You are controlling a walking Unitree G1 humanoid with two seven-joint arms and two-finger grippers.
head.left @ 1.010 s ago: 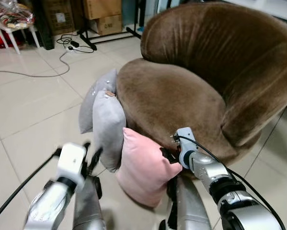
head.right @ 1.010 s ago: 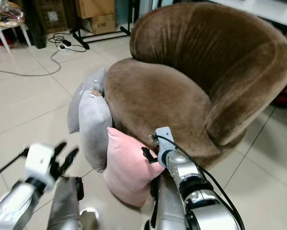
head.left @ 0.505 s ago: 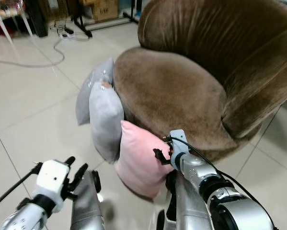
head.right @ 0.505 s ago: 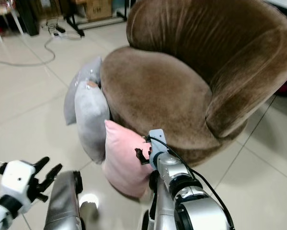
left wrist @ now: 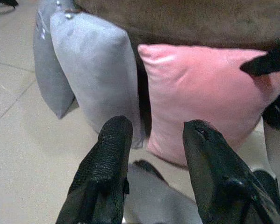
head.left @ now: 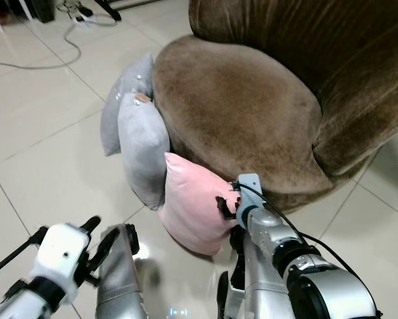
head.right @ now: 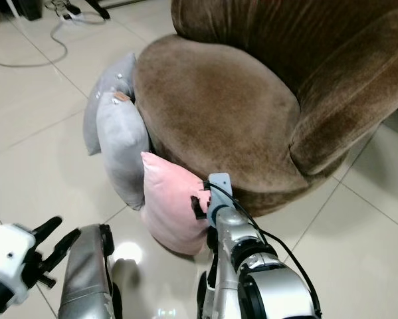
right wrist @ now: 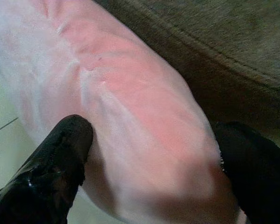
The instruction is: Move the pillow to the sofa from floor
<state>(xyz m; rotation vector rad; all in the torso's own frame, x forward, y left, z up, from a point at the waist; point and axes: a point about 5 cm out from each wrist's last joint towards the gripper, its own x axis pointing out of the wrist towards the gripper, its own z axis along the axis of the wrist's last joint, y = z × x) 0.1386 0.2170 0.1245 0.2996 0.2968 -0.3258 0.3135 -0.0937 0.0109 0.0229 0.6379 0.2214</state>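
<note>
Pink pillow (head.left: 195, 209) stands on the floor (head.left: 46, 159) at lower centre of the head view, leaning on the base of the brown sofa (head.left: 238, 106), two grey pillows (head.left: 140, 149) just beside it toward the left. Right tool (right wrist: 149, 168) is now at the pillow's right edge: over the last second the arm moved down and the camera tipped down and closer, so the pillow sits nearer mid-frame. Right wrist view shows the two black fingers (right wrist: 60, 154) spread either side of the pink fabric, one pressing into it, the other at the far side against the sofa base; fabric bulges between them, so tool is straddling the pillow, not clenched yet as far as I can judge. Left tool (left wrist: 154, 154) hangs at lower left, released, fingers apart, pointing at the gap between grey and pink pillows, touching nothing. Meaning: approach is done and the grasp is about to close; lifting to the seat has not started. Risk: soft fabric may slip if only a fold is pinched.
</note>
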